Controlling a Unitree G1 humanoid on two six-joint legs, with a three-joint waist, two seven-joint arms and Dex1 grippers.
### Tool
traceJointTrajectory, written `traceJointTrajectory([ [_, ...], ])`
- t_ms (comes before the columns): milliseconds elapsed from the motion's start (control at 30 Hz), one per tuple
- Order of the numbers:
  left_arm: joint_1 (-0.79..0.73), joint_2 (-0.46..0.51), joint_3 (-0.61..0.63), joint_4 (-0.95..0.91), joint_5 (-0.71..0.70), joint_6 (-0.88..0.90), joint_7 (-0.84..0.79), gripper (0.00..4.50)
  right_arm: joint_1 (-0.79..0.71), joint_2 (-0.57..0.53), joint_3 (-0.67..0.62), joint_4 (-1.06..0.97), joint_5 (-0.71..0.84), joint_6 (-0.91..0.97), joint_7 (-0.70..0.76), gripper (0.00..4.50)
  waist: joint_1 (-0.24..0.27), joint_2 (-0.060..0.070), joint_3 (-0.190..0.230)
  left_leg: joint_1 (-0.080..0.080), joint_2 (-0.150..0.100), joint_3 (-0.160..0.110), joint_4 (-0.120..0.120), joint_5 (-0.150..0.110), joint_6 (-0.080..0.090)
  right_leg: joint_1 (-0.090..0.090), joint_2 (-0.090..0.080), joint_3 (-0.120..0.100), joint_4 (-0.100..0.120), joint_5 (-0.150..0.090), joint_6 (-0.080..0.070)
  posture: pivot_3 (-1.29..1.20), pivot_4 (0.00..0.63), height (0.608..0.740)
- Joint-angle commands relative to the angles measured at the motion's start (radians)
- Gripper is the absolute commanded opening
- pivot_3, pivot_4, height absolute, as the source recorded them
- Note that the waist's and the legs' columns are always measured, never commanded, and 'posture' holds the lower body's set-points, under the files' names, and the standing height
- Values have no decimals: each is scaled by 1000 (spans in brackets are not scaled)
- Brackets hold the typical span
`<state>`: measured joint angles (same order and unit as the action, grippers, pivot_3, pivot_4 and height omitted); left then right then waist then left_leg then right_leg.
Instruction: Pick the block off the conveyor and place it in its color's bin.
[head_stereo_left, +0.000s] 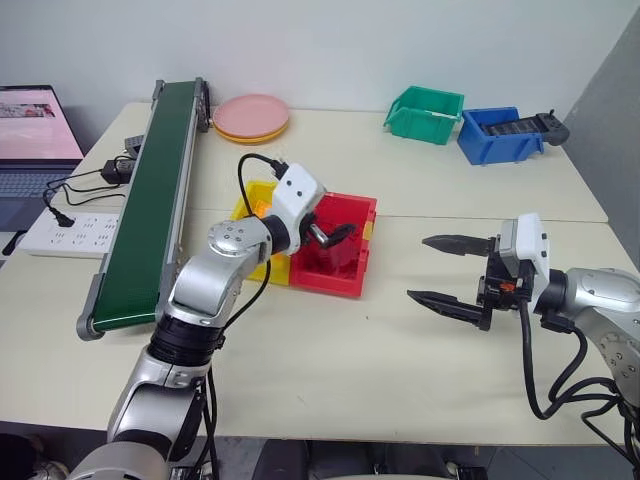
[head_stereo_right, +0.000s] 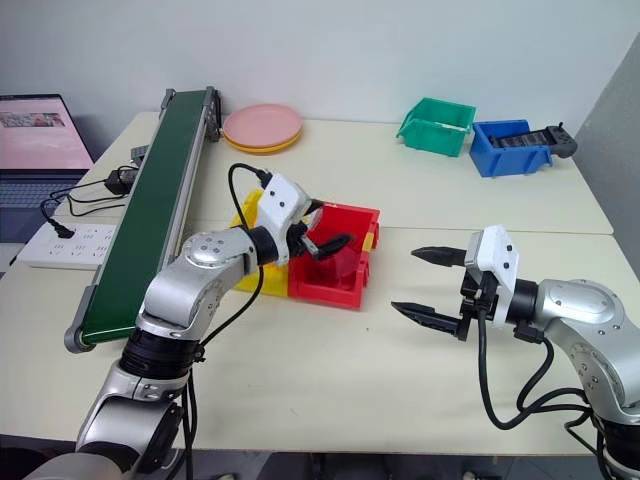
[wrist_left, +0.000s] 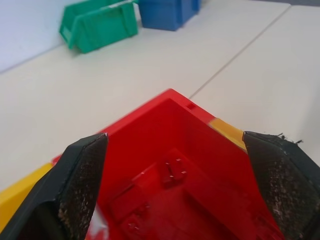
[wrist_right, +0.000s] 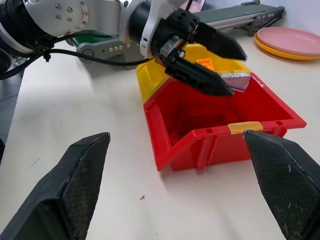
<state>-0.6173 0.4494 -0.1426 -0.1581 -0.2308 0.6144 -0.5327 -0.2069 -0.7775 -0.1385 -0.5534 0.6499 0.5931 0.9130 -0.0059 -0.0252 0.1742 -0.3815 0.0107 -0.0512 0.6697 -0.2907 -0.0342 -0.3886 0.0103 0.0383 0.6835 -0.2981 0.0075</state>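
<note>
**Left gripper open over the red bin, block lying inside**

The left gripper (head_stereo_left: 335, 237) hung above the red bin (head_stereo_left: 352, 277), its two black fingers spread wide apart and holding nothing. In the left wrist view a small red block (wrist_left: 172, 172) lay on the floor of the bin, between the two fingertips and below them, apart from both. Its colour matched the bin so closely that its edges were hard to trace.

The red bin stood on the cream table (head_stereo_left: 330, 370), touching a yellow bin (head_stereo_left: 252, 202) on its left side; an orange block (wrist_right: 204, 63) showed inside the yellow one. The conveyor (head_stereo_left: 150, 210), with its dark green belt, ran along the left part of the table beside the two bins.

The right gripper (head_stereo_left: 450, 270) was held level over bare table well to the right of the red bin, its fingers wide apart and empty, pointing toward the bin.

At the far side of the table sat a green bin (head_stereo_left: 425, 113), a blue bin (head_stereo_left: 497, 134) and a pink plate stacked on an orange-yellow one. A power strip (head_stereo_left: 70, 233) lay left of the conveyor.
</note>
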Motion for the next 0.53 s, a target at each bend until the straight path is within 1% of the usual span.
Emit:
traceJointTrajectory([
  [33, 118, 68, 183, -173, 14, -7, 68, 4465, -22, 18, -8, 39, -24, -60, -6, 4500, -5, 0, 0, 0, 0, 0, 0, 0, 0, 0, 0, 0, 0, 0, 0, 0, 150, 740],
  [67, 164, 76, 239, -199, -6, 12, 76, 4465, -33, 32, -1, 65, -41, -84, -12, 4500, -10, 0, 0, 1, 0, 0, -1, 0, 0, 0, 0, 1, 0, 0, 0, 0, 150, 740],
  [167, 292, 111, 362, -247, -8, 40, 106, 4465, -58, 71, 22, 149, -109, -166, -26, 4500, -11, 0, 0, 2, 1, 0, -2, 0, 0, 0, 0, 0, 1, 0, 0, 0, 150, 740],
  [267, 422, 113, 507, -294, -38, 64, 125, 4465, -69, 91, 39, 219, -153, -230, -10, 4500, -11, 0, 0, 2, 0, 0, -1, 0, 0, 0, 0, 0, 1, 0, 0, 0, 150, 740],
  [367, 531, 108, 623, -333, -65, 76, 132, 4465, -83, 100, 51, 264, -158, -260, 22, 4500, -6, 0, 0, 1, 0, 0, -1, 0, 0, 0, -1, -1, 0, 0, 0, 0, 150, 740],
  [433, 577, 97, 671, -362, -94, 92, 137, 4465, -96, 105, 57, 292, -163, -279, 37, 4500, -2, 0, 0, 1, 0, 0, -2, 0, 0, 0, -1, -1, -1, 0, 0, 0, 150, 740],
  [533, 602, 68, 704, -398, -138, 99, 151, 4465, -116, 113, 70, 326, -166, -296, 57, 4500, 5, 0, 0, 2, 0, -1, -1, 0, 0, 1, -2, -2, -1, 0, 0, 0, 150, 740],
])
